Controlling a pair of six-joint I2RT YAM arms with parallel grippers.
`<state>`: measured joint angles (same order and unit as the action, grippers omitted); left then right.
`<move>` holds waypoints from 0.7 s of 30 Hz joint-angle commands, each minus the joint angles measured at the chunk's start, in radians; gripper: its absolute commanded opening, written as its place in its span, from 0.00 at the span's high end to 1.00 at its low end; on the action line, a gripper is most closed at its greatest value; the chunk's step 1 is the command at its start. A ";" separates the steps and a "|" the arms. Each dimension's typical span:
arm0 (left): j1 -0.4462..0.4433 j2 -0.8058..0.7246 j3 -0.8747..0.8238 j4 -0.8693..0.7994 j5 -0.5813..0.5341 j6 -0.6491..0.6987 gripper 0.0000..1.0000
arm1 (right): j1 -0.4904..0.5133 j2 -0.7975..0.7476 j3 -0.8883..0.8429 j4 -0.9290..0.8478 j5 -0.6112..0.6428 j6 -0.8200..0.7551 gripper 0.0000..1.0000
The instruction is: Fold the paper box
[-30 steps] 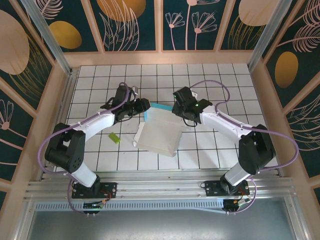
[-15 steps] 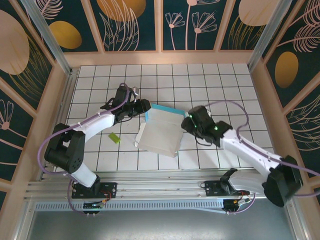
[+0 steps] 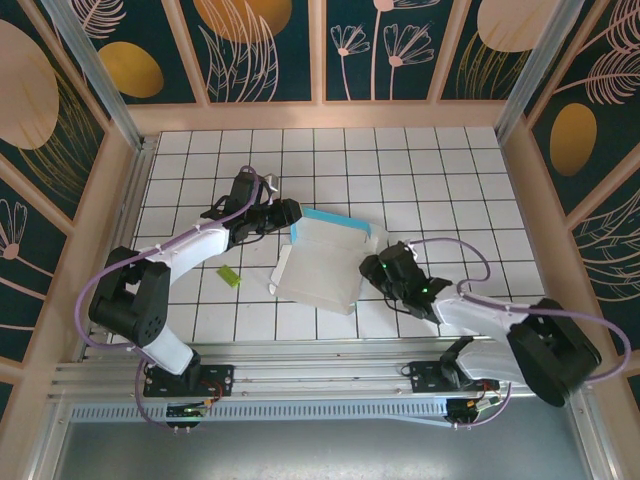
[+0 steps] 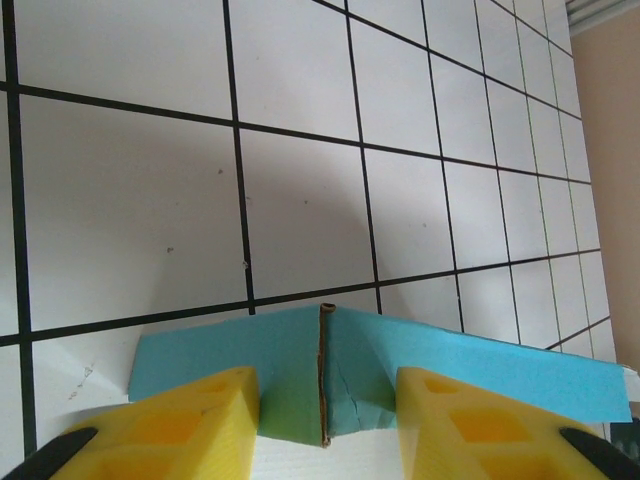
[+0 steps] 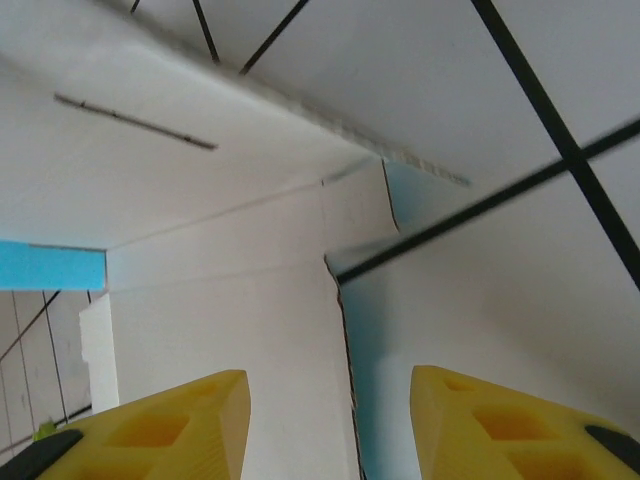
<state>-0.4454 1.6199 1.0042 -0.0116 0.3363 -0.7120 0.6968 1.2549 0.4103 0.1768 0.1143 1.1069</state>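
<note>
The paper box lies mid-tabletop, white inside up; the left gripper, fingers parted, straddles its blue far flap; the right gripper gapes wide beside its right edge, gripping nothing

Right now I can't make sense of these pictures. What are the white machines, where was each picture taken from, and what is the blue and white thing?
They are two white robot arms bolted at the near edge of a white tiled table. The wide picture comes from a fixed camera above and behind them. The other two come from cameras on the wrists; the yellow blocks are each arm's own fingers. Between the arms lies a thin cardboard box, turquoise outside, white inside. The left gripper is open, straddling a turquoise flap; the right gripper is open, facing the white inside. Nothing is held. A tiny yellow-green piece lies nearby.
</note>
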 commanded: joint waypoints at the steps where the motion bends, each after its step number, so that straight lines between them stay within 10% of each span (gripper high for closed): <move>1: -0.008 -0.001 -0.007 -0.099 0.021 0.031 0.60 | -0.013 0.065 0.043 0.093 0.074 0.018 0.53; 21: -0.009 -0.016 -0.021 -0.095 0.018 0.039 0.60 | -0.045 0.258 0.027 0.334 0.132 -0.015 0.46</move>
<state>-0.4454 1.6100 1.0039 -0.0319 0.3401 -0.6922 0.6662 1.4849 0.4461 0.4099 0.2348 1.1069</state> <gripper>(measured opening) 0.396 0.554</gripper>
